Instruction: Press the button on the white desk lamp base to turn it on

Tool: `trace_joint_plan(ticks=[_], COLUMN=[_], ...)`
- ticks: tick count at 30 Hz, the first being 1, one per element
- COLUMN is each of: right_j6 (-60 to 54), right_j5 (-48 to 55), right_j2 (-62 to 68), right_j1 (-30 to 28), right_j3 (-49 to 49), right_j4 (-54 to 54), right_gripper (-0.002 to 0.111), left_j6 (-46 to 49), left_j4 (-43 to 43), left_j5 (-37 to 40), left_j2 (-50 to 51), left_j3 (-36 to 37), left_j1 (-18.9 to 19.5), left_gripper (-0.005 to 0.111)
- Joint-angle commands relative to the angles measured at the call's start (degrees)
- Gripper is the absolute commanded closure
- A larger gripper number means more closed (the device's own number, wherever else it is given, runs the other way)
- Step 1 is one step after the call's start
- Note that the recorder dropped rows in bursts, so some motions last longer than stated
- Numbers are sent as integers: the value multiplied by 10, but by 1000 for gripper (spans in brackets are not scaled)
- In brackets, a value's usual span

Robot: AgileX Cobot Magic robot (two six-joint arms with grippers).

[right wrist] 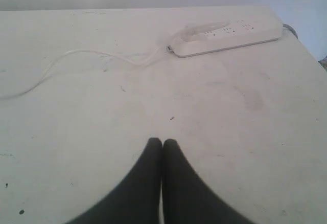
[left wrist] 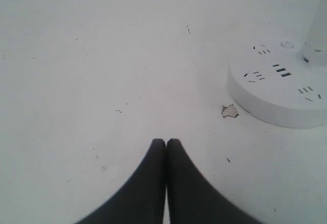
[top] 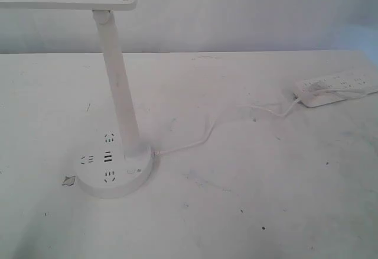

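The white desk lamp base (top: 116, 170) is a round flat disc at the left of the table, with socket slots and a tall white stem (top: 117, 75) rising to the lamp head (top: 65, 2). Its small round button (top: 130, 171) sits flush on the disc near the stem. In the left wrist view the white desk lamp base (left wrist: 278, 88) and the button (left wrist: 287, 44) show off to one side. My left gripper (left wrist: 166, 142) is shut and empty over bare table, well apart from the base. My right gripper (right wrist: 162, 142) is shut and empty too. Neither gripper shows in the exterior view.
A long white power strip (top: 338, 87) lies at the far right, also seen as the power strip (right wrist: 227, 36) in the right wrist view. A thin white cable (top: 207, 132) runs from it to the lamp base. A chipped patch (top: 68, 180) marks the table (top: 248, 200) beside the base.
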Motion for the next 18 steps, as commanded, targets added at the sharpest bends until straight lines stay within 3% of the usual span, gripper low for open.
trace_joint_plan(ticks=[1,13,18], right_j6=[3,3,3], right_j5=[-2,-8,-230], right_j2=[-4,-4,-4], right_j1=[-3,-3,-3], right_j3=[1,1,1], right_j4=[-1,-5,-5], right_gripper=[108,108,108], left_j6=[0,0,0], left_j4=[-3,-3,-3], left_j5=[-1,-1,-1], left_j2=[-2,-2,-2], left_j3=[1,1,1], left_j1=[-5,-5,-5], left_gripper=[107,107,107])
